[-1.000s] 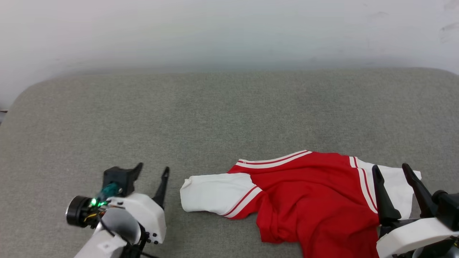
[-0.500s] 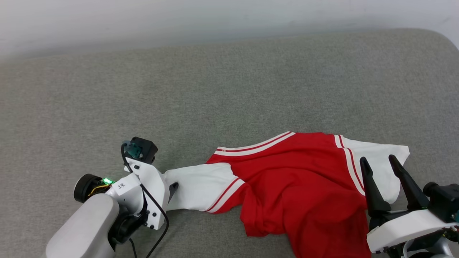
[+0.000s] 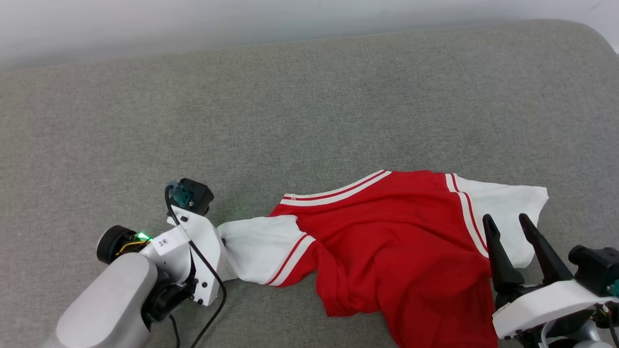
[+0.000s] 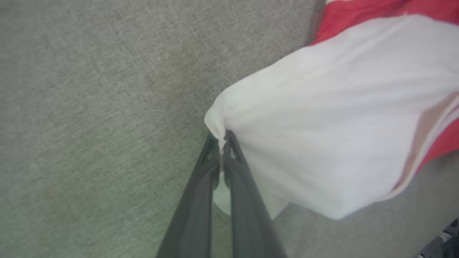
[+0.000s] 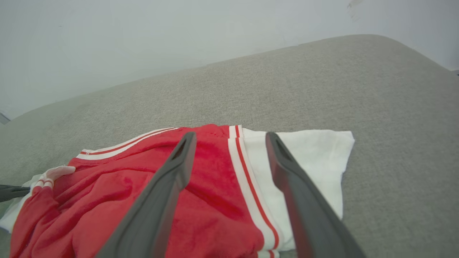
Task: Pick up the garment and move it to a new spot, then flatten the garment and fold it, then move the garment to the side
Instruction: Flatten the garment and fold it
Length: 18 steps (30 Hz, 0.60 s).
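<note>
Left wrist view: left gripper clamps a white sleeve hem of the garment; right gripper hangs open over the other sleeve. Pick-up step; next, it likely closes there, then both lift.

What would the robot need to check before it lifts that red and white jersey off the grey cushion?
1. Left gripper shut on the edge of the white sleeve: ok.
2. Right gripper gripping the jersey: not ok, its jaws stand open over the other sleeve.
3. Firmness of the left pinch: cannot tell.
4. Nothing lying on top of the jersey: ok.
5. Room on the grey cushion for a new spot: ok.
6. Jersey lying flat: not ok, the red body is bunched.
</note>
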Motion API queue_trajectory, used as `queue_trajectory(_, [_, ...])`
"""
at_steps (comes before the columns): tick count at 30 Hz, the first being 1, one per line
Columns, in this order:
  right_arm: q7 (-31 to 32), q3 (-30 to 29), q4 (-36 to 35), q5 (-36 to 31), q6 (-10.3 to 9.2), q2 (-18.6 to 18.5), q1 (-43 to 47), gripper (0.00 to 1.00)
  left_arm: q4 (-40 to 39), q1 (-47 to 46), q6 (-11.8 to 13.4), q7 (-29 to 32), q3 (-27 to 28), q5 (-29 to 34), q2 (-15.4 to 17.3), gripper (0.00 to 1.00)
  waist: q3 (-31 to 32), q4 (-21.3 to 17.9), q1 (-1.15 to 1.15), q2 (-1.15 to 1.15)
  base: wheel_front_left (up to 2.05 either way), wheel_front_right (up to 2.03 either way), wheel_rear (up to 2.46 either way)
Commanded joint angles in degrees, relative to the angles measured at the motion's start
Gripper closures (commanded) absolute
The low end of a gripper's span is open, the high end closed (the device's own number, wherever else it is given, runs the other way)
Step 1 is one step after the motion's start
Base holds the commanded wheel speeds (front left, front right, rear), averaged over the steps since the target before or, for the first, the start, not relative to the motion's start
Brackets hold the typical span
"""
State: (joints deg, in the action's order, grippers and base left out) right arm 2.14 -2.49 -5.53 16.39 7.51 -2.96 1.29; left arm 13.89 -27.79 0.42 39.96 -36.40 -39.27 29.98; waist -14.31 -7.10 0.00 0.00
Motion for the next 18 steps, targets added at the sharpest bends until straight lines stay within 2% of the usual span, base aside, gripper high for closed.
queue_trajectory(1, [0.3, -0.3, 0.6, 1.0, -0.04, 0.1, -1.0, 0.0, 0.3, 1.4, 0.6, -1.7, -0.1, 0.8, -0.2, 1.0, 0.5, 0.4, 0.0, 0.0, 0.0, 0.0, 0.0])
queue_trajectory(6, [1.7, -3.2, 3.4, 2.3, -0.04, 0.1, -1.3, 0.0, -1.5, 2.3, 3.5, -9.5, 2.6, 2.8, 0.3, 1.0, 2.0, 1.3, 0.0, 0.0, 0.0, 0.0, 0.0])
queue_trajectory(10, [4.3, -7.6, 6.7, 3.6, -0.04, 0.1, -1.7, 0.0, -4.0, 4.5, 6.1, -14.8, 4.8, 3.7, 1.0, 1.0, 2.8, 2.3, 0.0, 0.0, 0.0, 0.0, 0.0])
queue_trajectory(15, [11.0, -14.8, 12.4, 5.1, -0.04, -1.8, -3.8, 0.0, -8.4, 7.2, 9.1, -19.2, 6.8, 4.4, 1.8, 1.0, 3.6, 3.9, 0.0, 0.0, 0.0, 0.0, 0.0])
queue_trajectory(18, [17.5, -18.5, 15.7, 5.6, -0.03, -3.4, -5.8, 0.0, -11.0, 8.2, 10.3, -20.4, 7.4, 4.9, 2.2, 1.0, 3.6, 4.9, 0.0, 0.0, 0.0, 0.0, 0.0])
